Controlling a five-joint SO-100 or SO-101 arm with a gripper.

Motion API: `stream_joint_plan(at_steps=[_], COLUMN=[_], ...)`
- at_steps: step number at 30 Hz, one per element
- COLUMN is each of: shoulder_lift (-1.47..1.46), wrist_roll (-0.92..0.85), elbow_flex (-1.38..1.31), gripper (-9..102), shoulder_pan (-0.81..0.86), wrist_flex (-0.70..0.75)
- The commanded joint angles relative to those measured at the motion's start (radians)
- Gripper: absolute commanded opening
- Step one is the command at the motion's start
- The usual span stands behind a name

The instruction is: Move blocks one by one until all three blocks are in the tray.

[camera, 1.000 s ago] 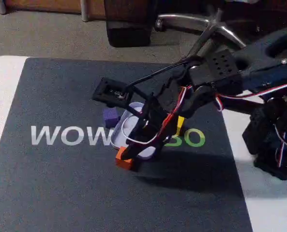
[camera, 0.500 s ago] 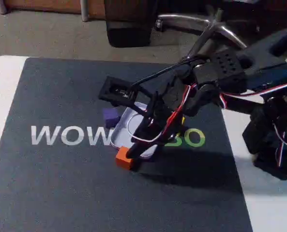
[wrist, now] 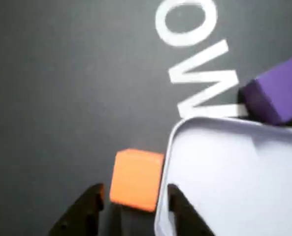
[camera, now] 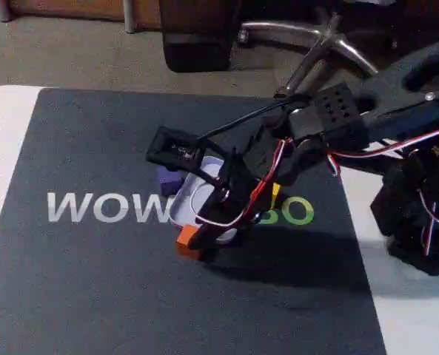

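Hand (wrist: 131, 196) open, its two dark fingertips straddle the orange block (wrist: 136, 179) in the wrist view, one on each side of it, with the right finger sitting over the tray's rim. Whether either fingertip touches the block I cannot tell; small gaps seem to show on both sides. That block lies on the dark mat just beside the tray (wrist: 224, 172), at its outer edge and not inside it. In the fixed view the orange block (camera: 188, 241) sits at the tray's near corner, under the arm. A purple block (wrist: 276, 96) rests by the tray's left edge, also outside it. The yellow block (camera: 275, 194) shows partly behind the arm's wires on the other side of the tray (camera: 197, 194), and what can be seen of the tray holds nothing. All this sits on a mat with white letters (wrist: 197, 64) over a pale desk (camera: 1, 118). I judge the work to be at the first pickup, with no block yet delivered. Next, the fingers need to close squarely on the orange block without catching the rim, then lift it clear, carry it sideways over the rim and release it inside.
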Motion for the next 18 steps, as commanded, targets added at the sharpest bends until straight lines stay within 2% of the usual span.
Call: stream_joint_plan(at_steps=[1,12,18], shoulder_lift=[-0.009,-0.048,-0.046], wrist_roll=[-0.008,-0.008,-0.003], elbow_flex=[-0.003,-0.006,-0.011], gripper=[14,12,1], shoulder_pan=[0.009,-0.012,-0.021], wrist_flex=[-0.025,-0.049,-0.052])
